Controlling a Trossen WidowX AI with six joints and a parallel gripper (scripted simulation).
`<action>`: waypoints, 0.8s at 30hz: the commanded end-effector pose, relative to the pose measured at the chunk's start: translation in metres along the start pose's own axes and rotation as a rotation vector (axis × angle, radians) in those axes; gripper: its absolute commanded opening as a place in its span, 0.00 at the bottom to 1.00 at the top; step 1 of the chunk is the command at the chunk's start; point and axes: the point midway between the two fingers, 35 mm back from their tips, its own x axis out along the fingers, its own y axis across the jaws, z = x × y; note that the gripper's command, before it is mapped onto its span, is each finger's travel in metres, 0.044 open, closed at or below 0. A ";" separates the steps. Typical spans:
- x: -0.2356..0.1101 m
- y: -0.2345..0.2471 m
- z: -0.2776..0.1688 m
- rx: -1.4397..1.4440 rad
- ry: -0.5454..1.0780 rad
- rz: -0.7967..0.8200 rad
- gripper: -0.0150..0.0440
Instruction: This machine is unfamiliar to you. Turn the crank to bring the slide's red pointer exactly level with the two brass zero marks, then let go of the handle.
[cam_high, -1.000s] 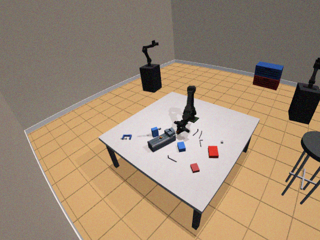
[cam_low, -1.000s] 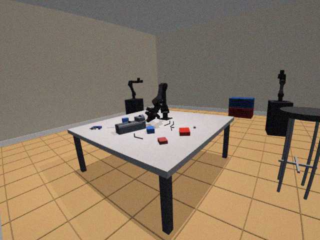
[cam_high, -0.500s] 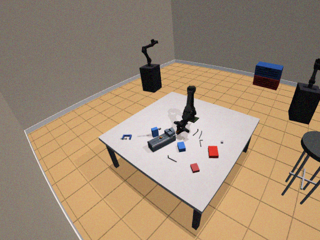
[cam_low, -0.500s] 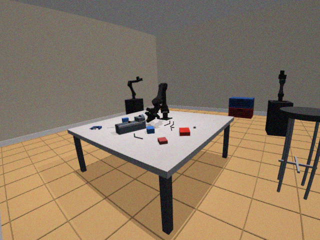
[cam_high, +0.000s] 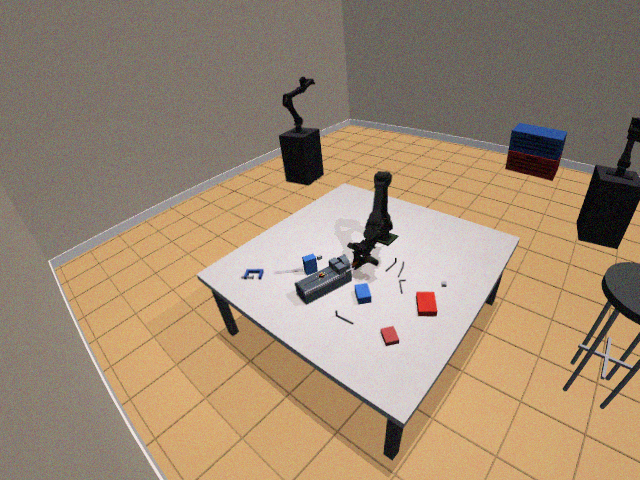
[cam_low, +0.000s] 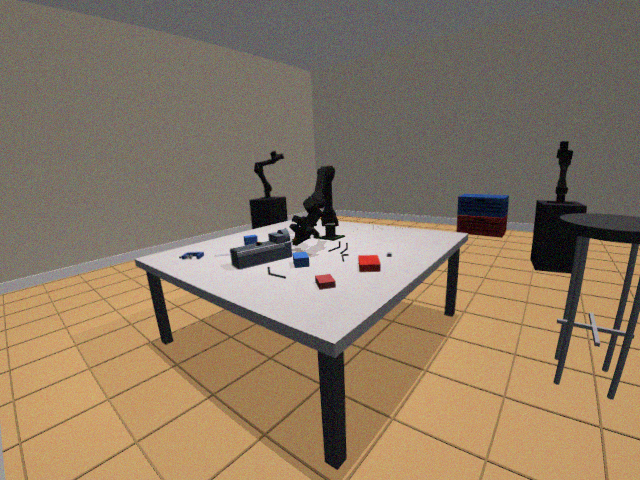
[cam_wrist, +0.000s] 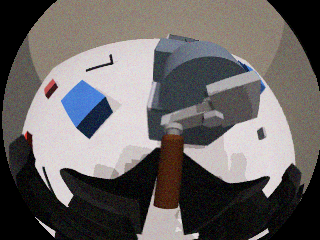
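Note:
A grey slide machine (cam_high: 320, 285) (cam_low: 260, 253) lies on the white table (cam_high: 372, 356) (cam_low: 289, 304). Its grey crank head (cam_high: 339, 265) (cam_wrist: 203, 90) faces my arm. A small red and brass spot (cam_high: 322, 274) shows on top of the slide; I cannot tell whether the pointer is level with the marks. A brown crank handle (cam_wrist: 170, 172) sticks out from the grey crank arm (cam_wrist: 214, 108) toward the wrist camera. My gripper (cam_wrist: 167, 152) (cam_high: 357, 259) (cam_low: 299, 235) is shut on this handle, its dark fingers on either side of it.
Blue blocks (cam_high: 362, 292) (cam_high: 309, 263) (cam_wrist: 87, 107) lie beside the machine. Red blocks (cam_high: 426, 303) (cam_high: 389, 335), several dark hex keys (cam_high: 343, 317) (cam_high: 400, 269), a blue clamp (cam_high: 253, 273) and a small white cube (cam_high: 443, 283) lie on the table. A stool (cam_high: 620, 310) stands at the right.

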 end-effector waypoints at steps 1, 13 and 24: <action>0.005 -0.006 -0.005 -0.002 0.014 -0.020 0.25; 0.005 -0.008 -0.005 -0.002 0.014 -0.020 0.25; 0.006 -0.009 -0.006 -0.002 0.014 -0.020 0.25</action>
